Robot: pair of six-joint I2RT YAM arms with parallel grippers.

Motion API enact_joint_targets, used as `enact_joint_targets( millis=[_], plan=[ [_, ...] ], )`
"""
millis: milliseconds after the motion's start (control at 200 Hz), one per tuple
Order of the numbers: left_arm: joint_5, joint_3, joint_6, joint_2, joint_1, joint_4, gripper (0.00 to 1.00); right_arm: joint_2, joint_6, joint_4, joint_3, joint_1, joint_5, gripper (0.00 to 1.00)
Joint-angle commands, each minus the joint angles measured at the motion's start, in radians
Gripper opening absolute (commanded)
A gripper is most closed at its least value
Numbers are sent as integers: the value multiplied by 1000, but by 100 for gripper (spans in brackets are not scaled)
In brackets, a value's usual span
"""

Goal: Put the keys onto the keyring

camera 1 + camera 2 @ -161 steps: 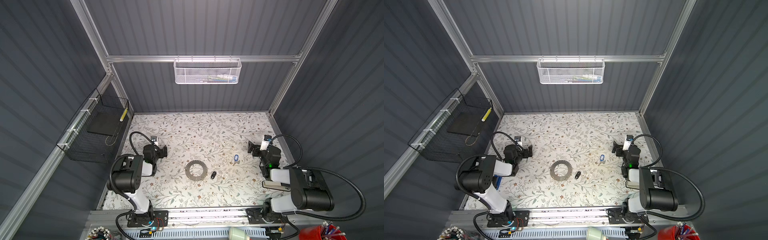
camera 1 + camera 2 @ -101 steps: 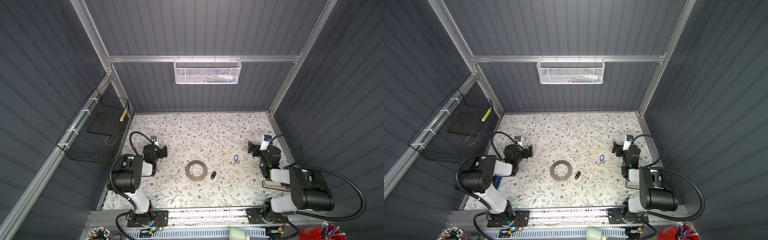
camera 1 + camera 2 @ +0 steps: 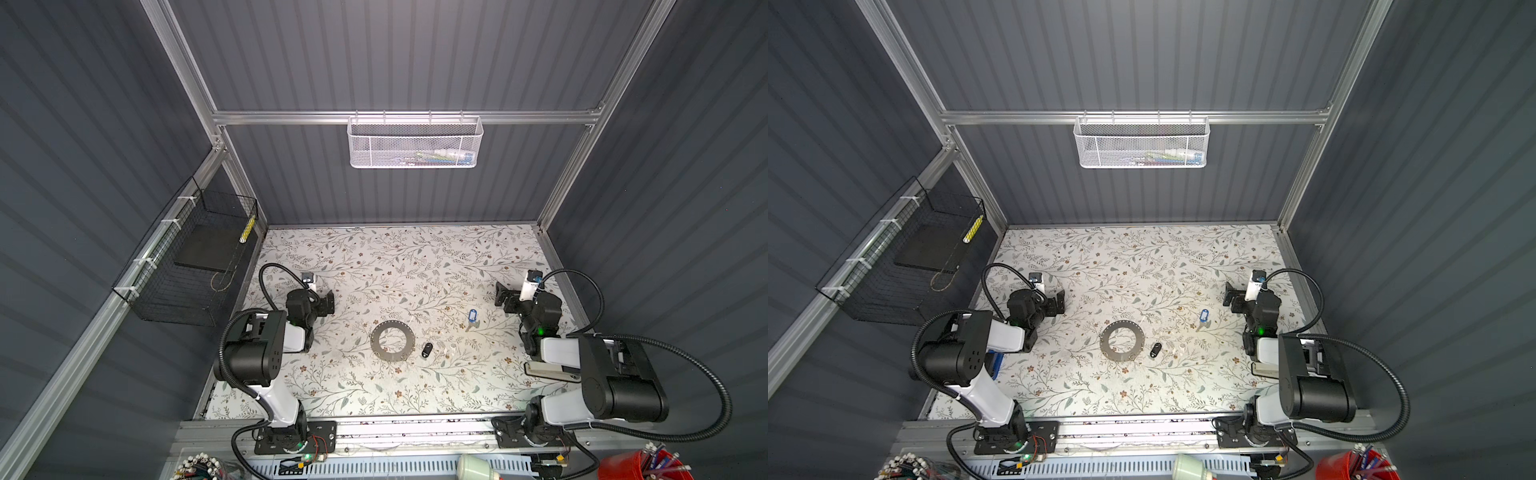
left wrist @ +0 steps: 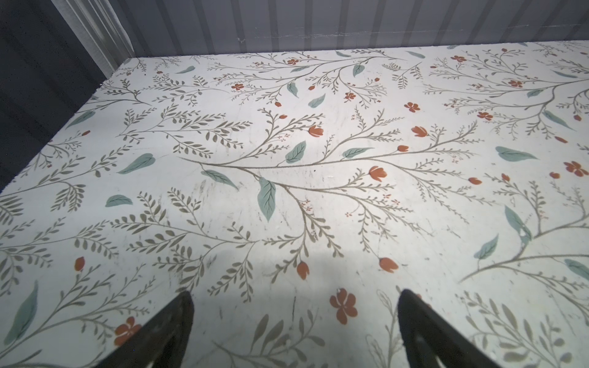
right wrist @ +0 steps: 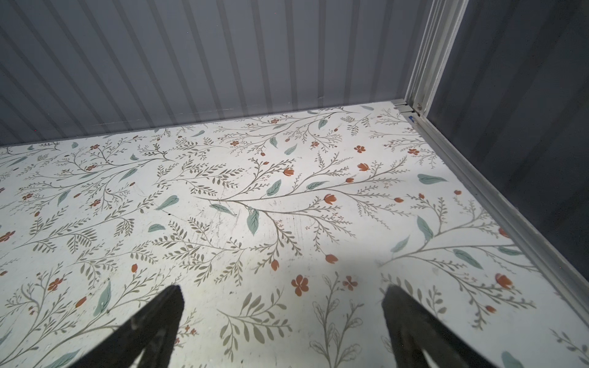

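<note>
The left gripper [image 4: 294,298] hangs over the bare floral counter [image 4: 287,191] with its jaws spread wide and nothing between them. The right gripper [image 5: 282,293] is just as wide apart and equally empty. In both top views the keyring [image 3: 392,341] lies flat on the counter between the two grippers, well apart from each. The black fob key [image 3: 426,350] rests just beside the ring, on the side toward the right gripper. The blue-tagged key [image 3: 471,318] lies near the right gripper, between it and the ring, touching neither.
</note>
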Motion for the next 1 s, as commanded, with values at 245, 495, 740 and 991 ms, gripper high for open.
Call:
enact_joint_targets(
  millis=[245, 495, 740, 991],
  plan=[
    [1, 16, -4, -2, 0, 3, 100, 6, 6, 8, 15, -4, -3, 99],
    [11, 7, 0, -35, 0, -5, 100, -9, 34, 144, -61, -3, 83, 95],
    [31, 128, 4, -187, -1, -319, 100, -214, 7, -181, 16, 8, 34, 82],
    [119, 344, -64, -305, -90, -726, 93, -295, -19, -626, 223, 122, -63, 66]
  ],
)
